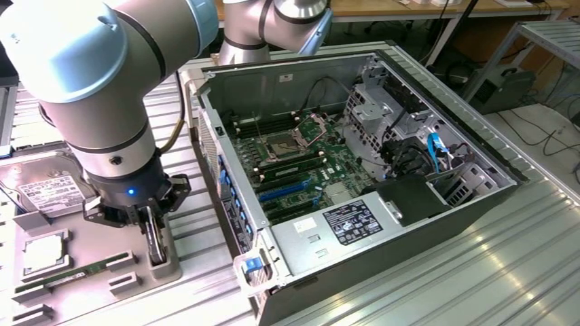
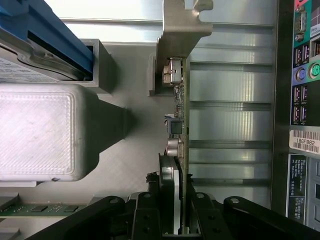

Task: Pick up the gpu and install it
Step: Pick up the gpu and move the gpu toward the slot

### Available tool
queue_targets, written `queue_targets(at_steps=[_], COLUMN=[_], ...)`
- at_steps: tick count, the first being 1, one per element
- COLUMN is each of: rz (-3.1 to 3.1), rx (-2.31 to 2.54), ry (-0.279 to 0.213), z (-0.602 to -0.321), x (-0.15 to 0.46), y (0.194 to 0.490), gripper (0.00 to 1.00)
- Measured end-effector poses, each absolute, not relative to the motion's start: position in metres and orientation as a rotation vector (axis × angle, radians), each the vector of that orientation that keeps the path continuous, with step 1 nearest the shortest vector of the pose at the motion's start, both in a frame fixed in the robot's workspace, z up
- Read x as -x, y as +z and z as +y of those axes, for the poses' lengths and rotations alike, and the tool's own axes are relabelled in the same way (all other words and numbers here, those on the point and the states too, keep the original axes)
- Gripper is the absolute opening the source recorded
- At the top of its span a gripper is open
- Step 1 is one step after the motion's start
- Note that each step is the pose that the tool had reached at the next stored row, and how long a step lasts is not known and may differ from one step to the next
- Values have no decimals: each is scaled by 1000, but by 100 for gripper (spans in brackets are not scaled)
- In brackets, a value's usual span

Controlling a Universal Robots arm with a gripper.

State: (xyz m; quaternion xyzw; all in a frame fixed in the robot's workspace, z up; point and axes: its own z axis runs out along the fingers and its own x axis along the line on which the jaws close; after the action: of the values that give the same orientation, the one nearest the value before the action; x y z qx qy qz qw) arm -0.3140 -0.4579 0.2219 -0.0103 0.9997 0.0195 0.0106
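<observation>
The gpu (image 1: 157,246) stands on edge in a grey holder (image 1: 168,269) on the fixture tray at the exterior view's left. My gripper (image 1: 151,229) reaches down over it from above, with its black fingers on either side of the card. In the wrist view the gpu (image 2: 179,115) runs edge-on between the jaws of the gripper (image 2: 177,212), which are opening. The card's silver bracket (image 2: 177,30) sits at the far end. I cannot tell whether the card has risen out of the holder.
The open computer case (image 1: 507,178) lies right of the tray, motherboard up, with blue expansion slots (image 1: 285,190) and a power supply (image 1: 349,221). Its rear port panel (image 2: 305,100) shows in the wrist view. A hard drive (image 1: 45,190), a processor (image 1: 41,251) and a memory stick (image 1: 77,272) rest on the tray.
</observation>
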Motion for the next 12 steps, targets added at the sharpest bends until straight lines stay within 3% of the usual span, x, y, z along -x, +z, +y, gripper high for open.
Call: queue_targets(at_steps=[12], rz=[3119], rx=[32], ry=[61], z=[-458], x=[314], y=[228], gripper=[28])
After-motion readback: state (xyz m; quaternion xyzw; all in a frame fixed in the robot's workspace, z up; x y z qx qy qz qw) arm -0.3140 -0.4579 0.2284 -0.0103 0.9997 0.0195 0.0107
